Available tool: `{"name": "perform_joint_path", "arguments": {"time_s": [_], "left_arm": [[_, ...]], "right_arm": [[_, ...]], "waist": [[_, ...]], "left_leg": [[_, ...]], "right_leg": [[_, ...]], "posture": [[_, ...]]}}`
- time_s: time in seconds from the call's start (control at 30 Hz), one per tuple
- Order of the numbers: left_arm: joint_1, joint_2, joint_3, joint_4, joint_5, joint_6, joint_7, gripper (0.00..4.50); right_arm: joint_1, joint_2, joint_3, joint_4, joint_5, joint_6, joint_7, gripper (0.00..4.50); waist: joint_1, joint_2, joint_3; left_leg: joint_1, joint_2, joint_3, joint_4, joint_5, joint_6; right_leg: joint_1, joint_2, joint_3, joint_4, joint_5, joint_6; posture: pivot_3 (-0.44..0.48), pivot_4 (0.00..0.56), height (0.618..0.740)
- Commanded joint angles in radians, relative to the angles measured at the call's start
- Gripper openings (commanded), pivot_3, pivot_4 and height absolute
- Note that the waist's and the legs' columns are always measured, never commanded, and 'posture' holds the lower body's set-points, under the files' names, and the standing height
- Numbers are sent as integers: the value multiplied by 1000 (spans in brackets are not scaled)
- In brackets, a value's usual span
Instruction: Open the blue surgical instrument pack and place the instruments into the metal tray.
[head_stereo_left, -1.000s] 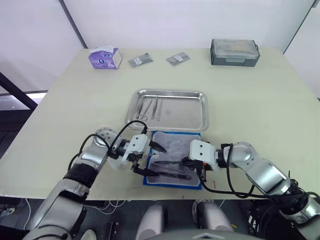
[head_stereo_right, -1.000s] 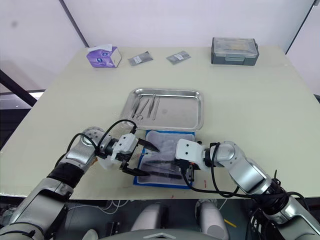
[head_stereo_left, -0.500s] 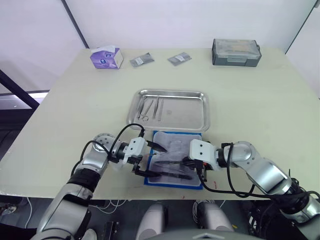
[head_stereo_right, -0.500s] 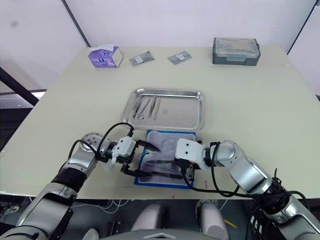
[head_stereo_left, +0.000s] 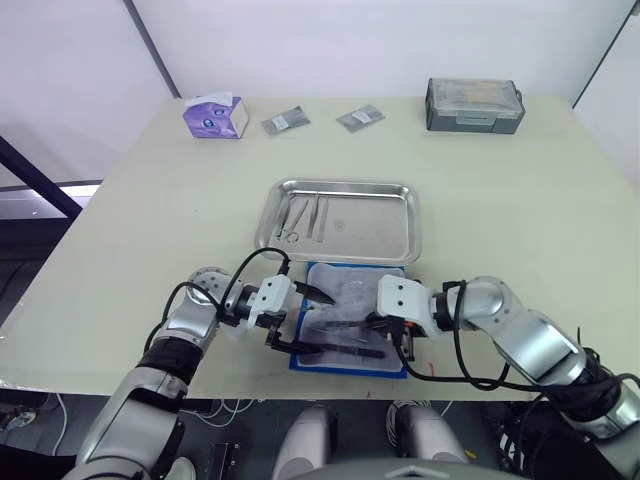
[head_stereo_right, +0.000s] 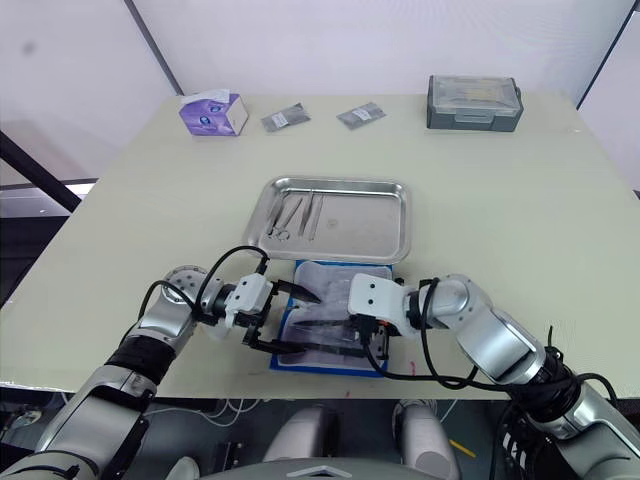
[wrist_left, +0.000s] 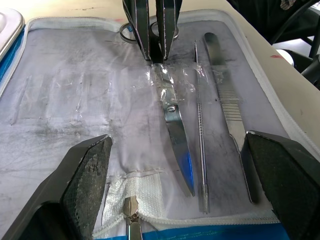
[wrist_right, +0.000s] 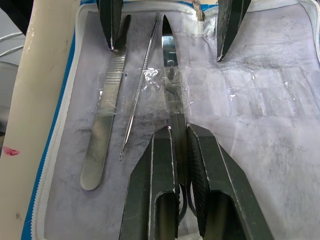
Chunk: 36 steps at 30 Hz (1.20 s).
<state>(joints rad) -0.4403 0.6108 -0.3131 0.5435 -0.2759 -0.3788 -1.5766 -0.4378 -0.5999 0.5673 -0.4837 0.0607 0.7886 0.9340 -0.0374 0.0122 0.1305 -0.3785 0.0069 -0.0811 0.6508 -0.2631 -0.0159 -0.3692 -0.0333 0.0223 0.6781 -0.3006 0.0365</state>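
The blue surgical instrument pack (head_stereo_left: 348, 318) lies open just before the metal tray (head_stereo_left: 338, 220), which holds 4 instruments (head_stereo_left: 303, 217). Scissors (wrist_left: 172, 120), probe (wrist_left: 200, 135) and scalpel handle (wrist_left: 227, 97) lie taped on its lining. The right gripper (wrist_right: 179, 150) pinches the scissors; the left gripper (wrist_left: 175, 185) is spread wide.

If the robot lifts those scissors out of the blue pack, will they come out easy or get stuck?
Probably a bit stuck: clear tape crosses the scissors, holding them to the pack lining. The soft pack may lift along with them, so the open left claw might need to hold it down. They look stiff and smooth, so they might slip in the right claw pinching them.
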Motion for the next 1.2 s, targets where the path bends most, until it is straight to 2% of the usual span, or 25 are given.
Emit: {"name": "perform_joint_path", "arguments": {"time_s": [0.03,0.27,0.63,1.0,1.2], "left_arm": [[52,-10,-59,66,102,17,-10,4500],[52,-13,-68,24,106,51,2,4500],[30,-52,-87,16,141,80,17,4500],[11,-84,-83,38,156,76,14,4500],[7,-90,-81,46,158,74,13,4500]], "right_arm": [[-32,-15,-23,-63,7,3,3,18],[-37,-57,-30,-55,12,-7,25,18],[-136,-119,-17,-103,31,93,72,18],[-147,-183,-26,-162,57,162,78,18],[-108,-211,-86,-167,90,140,69,18]], "waist": [[1,0,0],[2,0,0],[19,0,1],[31,0,1],[33,0,1]], "left_leg": [[0,0,0,0,0,0],[0,-1,-1,0,0,0],[-2,-2,-3,0,0,0],[-4,-6,-3,1,-2,4],[-4,-6,-4,1,-2,4]], "right_leg": [[0,0,0,0,0,0],[0,-1,0,0,0,1],[0,-2,-1,-1,-1,2],[0,-6,-1,-2,-3,5],[0,-6,-2,-2,-3,5]], "posture": [[0,150,734],[0,150,734],[0,150,734],[0,150,734],[0,150,734]]}}
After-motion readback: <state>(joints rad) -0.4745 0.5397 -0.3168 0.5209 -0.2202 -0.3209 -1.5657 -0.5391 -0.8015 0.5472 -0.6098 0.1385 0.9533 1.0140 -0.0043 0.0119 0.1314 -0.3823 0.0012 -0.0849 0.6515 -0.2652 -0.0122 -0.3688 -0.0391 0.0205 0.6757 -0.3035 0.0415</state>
